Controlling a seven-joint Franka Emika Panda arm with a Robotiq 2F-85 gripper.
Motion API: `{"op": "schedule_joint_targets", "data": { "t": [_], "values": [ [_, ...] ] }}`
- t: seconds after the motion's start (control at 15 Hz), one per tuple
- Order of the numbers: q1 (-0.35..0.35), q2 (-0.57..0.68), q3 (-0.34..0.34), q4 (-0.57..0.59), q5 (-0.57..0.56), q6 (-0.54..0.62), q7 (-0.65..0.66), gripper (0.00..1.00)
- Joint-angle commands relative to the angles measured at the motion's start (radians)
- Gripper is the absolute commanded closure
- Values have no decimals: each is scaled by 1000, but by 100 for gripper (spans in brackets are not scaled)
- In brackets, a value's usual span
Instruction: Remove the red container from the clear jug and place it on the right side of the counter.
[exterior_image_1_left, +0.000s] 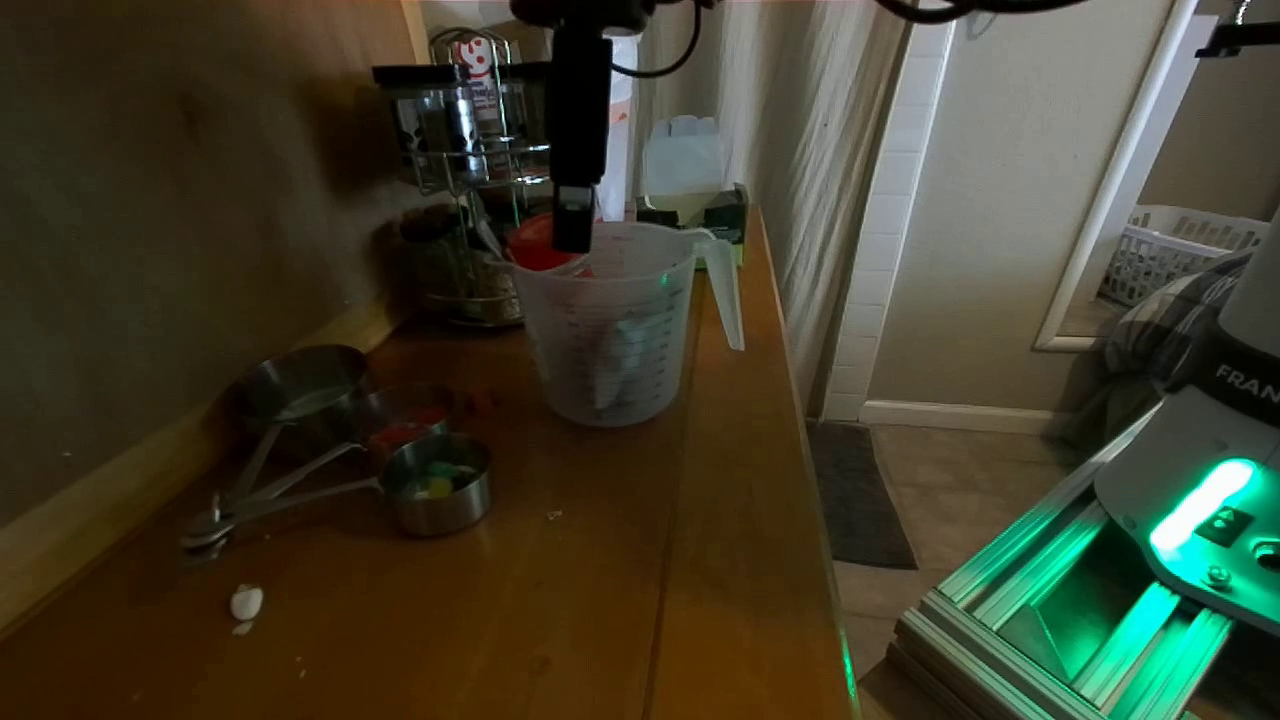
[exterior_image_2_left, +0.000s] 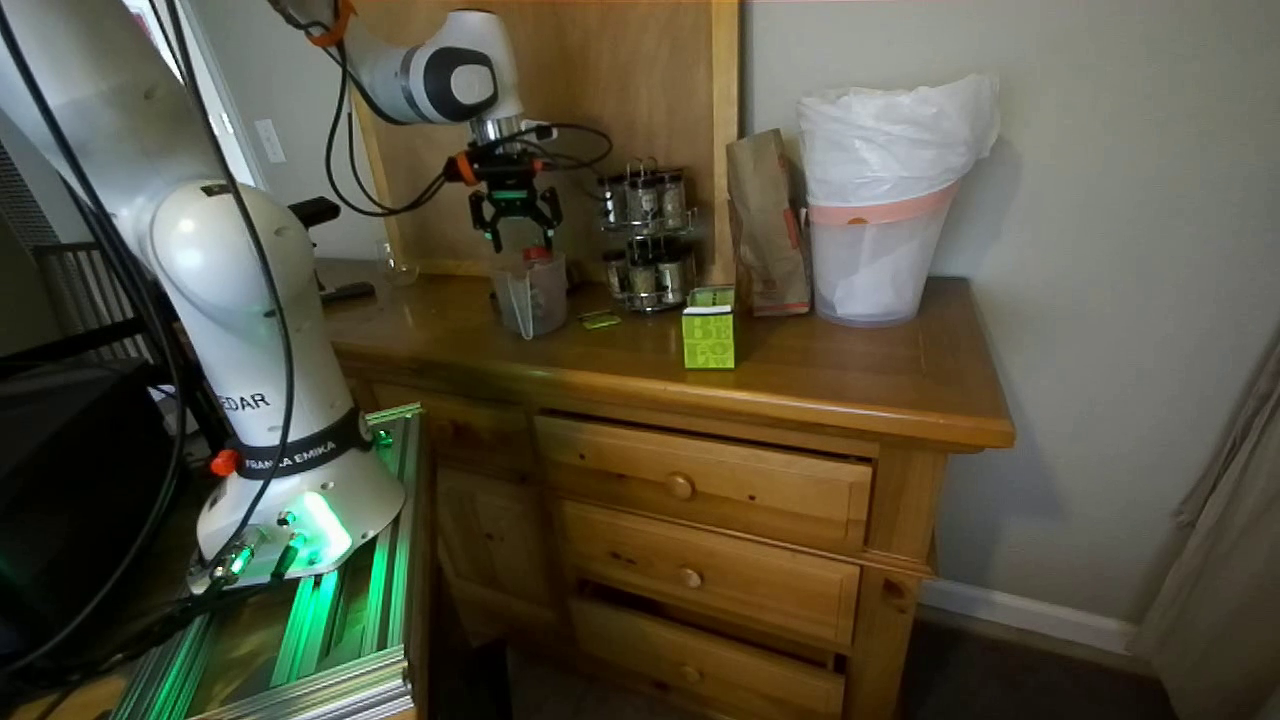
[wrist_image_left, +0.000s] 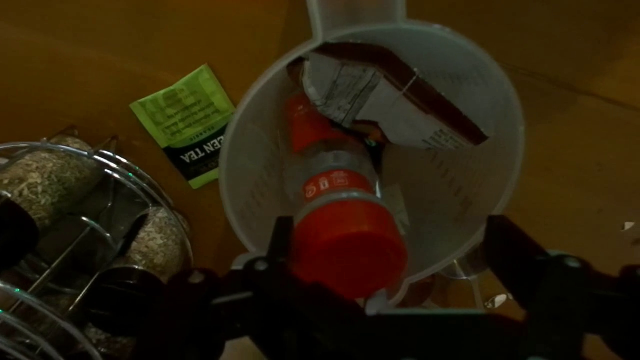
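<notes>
The clear jug (exterior_image_1_left: 620, 340) stands upright on the wooden counter (exterior_image_1_left: 560, 620), also seen in an exterior view (exterior_image_2_left: 545, 300). The red container (wrist_image_left: 347, 245), with a red lid and clear neck, leans inside the jug. Its lid sticks up at the rim in both exterior views (exterior_image_1_left: 538, 243) (exterior_image_2_left: 537, 254). My gripper (exterior_image_2_left: 521, 243) is open and points down just above the jug. In the wrist view the fingers (wrist_image_left: 390, 225) lie on both sides of the lid, the left finger close beside it, the right one well apart. The container's lower part is partly hidden by a packet.
A wire spice rack (exterior_image_2_left: 648, 235) stands close beside the jug. A tea packet (wrist_image_left: 187, 122) and a green box (exterior_image_2_left: 709, 338) lie nearby. Metal measuring cups (exterior_image_1_left: 437, 500) sit near the back panel. A paper bag (exterior_image_2_left: 770, 225) and lined bin (exterior_image_2_left: 870, 260) stand farther along.
</notes>
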Motion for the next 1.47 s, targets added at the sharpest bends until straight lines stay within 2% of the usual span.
{"op": "schedule_joint_targets", "data": {
  "t": [0.0,0.2,0.33,0.4,0.47,0.6,0.67,0.73,0.8,1.07,1.2,1.4],
  "values": [
    [-1,32,7,-3,7,37,-2,33],
    [-10,47,10,-3,-5,55,9,57],
    [-15,57,13,-4,-9,75,18,69],
    [-15,61,13,-4,-5,90,20,68],
    [-14,65,13,-5,4,106,19,61],
    [-13,76,14,-5,6,139,22,58],
    [-13,79,15,-7,4,150,24,62],
    [-11,78,14,-8,11,157,18,35],
    [-9,78,13,-8,15,157,14,34],
    [10,50,11,-16,57,177,-14,7],
    [24,47,9,-15,90,198,-32,0],
    [42,63,8,-10,126,224,-54,0]
  ]
}}
